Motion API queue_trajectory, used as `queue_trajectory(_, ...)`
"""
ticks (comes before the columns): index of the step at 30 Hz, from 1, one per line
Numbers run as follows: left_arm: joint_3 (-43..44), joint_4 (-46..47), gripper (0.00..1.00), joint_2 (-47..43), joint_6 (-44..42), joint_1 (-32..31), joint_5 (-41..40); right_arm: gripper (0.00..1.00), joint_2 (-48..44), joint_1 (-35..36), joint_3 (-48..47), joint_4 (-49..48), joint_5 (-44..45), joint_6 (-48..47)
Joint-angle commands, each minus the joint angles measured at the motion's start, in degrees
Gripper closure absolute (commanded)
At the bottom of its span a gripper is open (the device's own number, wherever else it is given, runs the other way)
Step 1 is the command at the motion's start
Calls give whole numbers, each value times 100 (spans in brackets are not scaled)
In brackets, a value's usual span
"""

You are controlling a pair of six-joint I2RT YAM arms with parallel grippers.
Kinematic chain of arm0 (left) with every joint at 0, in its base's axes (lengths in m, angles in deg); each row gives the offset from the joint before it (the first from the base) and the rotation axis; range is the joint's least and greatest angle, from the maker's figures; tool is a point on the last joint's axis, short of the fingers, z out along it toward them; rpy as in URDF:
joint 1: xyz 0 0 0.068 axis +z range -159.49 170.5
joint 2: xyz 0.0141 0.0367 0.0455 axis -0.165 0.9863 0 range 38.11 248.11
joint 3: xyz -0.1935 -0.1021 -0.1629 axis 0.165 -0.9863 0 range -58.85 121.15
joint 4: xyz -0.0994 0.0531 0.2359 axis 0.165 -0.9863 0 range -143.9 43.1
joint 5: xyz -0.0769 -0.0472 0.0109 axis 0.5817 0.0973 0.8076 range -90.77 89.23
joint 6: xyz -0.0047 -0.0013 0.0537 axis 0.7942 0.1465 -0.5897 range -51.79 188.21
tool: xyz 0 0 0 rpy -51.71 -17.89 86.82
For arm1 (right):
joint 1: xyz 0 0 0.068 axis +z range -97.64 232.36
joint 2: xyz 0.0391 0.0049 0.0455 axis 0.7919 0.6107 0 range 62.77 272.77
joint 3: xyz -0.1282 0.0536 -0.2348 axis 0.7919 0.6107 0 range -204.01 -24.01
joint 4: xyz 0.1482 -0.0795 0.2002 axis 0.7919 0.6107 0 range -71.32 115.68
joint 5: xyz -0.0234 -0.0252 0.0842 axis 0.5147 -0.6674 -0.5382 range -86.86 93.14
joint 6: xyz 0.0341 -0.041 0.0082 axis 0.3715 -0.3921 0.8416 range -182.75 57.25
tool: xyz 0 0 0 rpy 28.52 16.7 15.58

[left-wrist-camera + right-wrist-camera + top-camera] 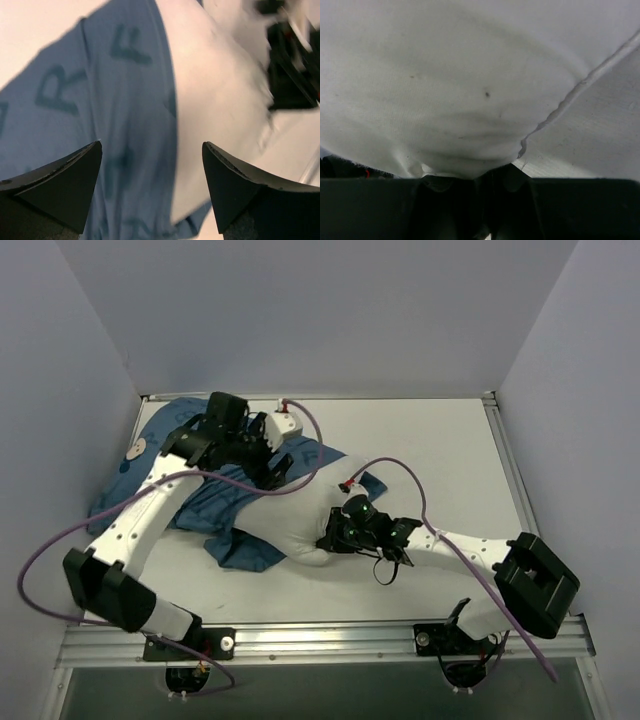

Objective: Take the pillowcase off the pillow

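While the right gripper (333, 537) lay low over the near half of the table, its two fingers were clamped together on a corner of the white pillow (300, 518). The right wrist view showed the white cloth and a seam bunched between them. Just behind it, the bare end of the pillow stuck out of the blue pillowcase (205, 508). The pillowcase lay crumpled toward the far left corner and seemed to cover the other end of the pillow. Farther back, the left gripper (151, 146) hovered over the border between the blue cloth and the white cloth, with its fingers wide apart and holding nothing.

In my judgement, the risk was in the next grasp. If the left fingers closed right on that border, they could pinch the pillow together with the pillowcase. A pull would then drag both things and not separate them. The small pinch of the right gripper could also slip, because the cushion looked soft.

The table (440, 440) was white and matte, with an aluminium rail (330, 638) at its near edge. Plain pale walls (300, 310) closed it on three sides.
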Motion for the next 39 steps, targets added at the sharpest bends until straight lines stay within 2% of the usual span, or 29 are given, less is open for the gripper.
queue_trajectory(1, 720, 596, 10, 939, 792, -369, -982, 100, 19, 218, 27, 599, 56, -236)
queue_trajectory(4, 1054, 833, 10, 1493, 713, -669, -1193, 100, -25, 262, 220, 494, 56, -166)
queue_trajectory(8, 1572, 983, 10, 2118, 941, -722, -1361, 100, -165, 280, 361, 423, 82, -122)
queue_trajectory(11, 1890, 860, 14, 2505, 950, -731, -1326, 100, -174, 280, 352, 484, 117, -139)
queue_trajectory(12, 1873, 851, 28, 2575, 959, -722, -1326, 100, -183, 280, 370, 502, 135, -148)
queue_trajectory(14, 1802, 912, 50, 2620, 1011, -722, -1343, 100, -218, 280, 396, 494, 153, -131)
queue_trajectory(15, 1785, 939, 70, 2637, 1038, -704, -1344, 100, -218, 280, 422, 502, 153, -122)
queue_trajectory(16, 1784, 1009, 75, 2637, 1064, -696, -1344, 100, -218, 280, 422, 511, 153, -122)
queue_trajectory(18, 1872, 1088, 76, 2690, 1161, -695, -1439, 100, -192, 289, 431, 555, 126, -130)
queue_trajectory(19, 1925, 1184, 84, 2725, 1187, -687, -1562, 100, -183, 298, 414, 581, 100, -131)
queue_trajectory(21, 2170, 1290, 90, 2882, 1266, -652, -2113, 100, -209, 341, 405, 721, 74, -148)
queue_trajectory(23, 2538, 1343, 92, 3041, 1362, -555, -2424, 100, -297, 420, 413, 853, 82, -157)
queue_trajectory(24, 2688, 1335, 93, 3250, 1398, -381, -2738, 100, -341, 447, 422, 949, 82, -157)
queue_trajectory(29, 3120, 1308, 97, 3806, 1232, 358, -3329, 100, -745, 509, 703, 1091, 65, -8)
queue_trajectory(33, 2717, 1527, 97, 3903, 977, 930, -3584, 100, -816, 509, 765, 1082, 56, 1)
queue_trajectory(36, 2060, 1825, 98, 3763, 748, 1229, -3655, 100, -737, 509, 756, 1038, 3, -34)
queue_trajectory(39, 1619, 2046, 98, 3456, 590, 1352, -3349, 100, -728, 517, 765, 968, -75, -60)
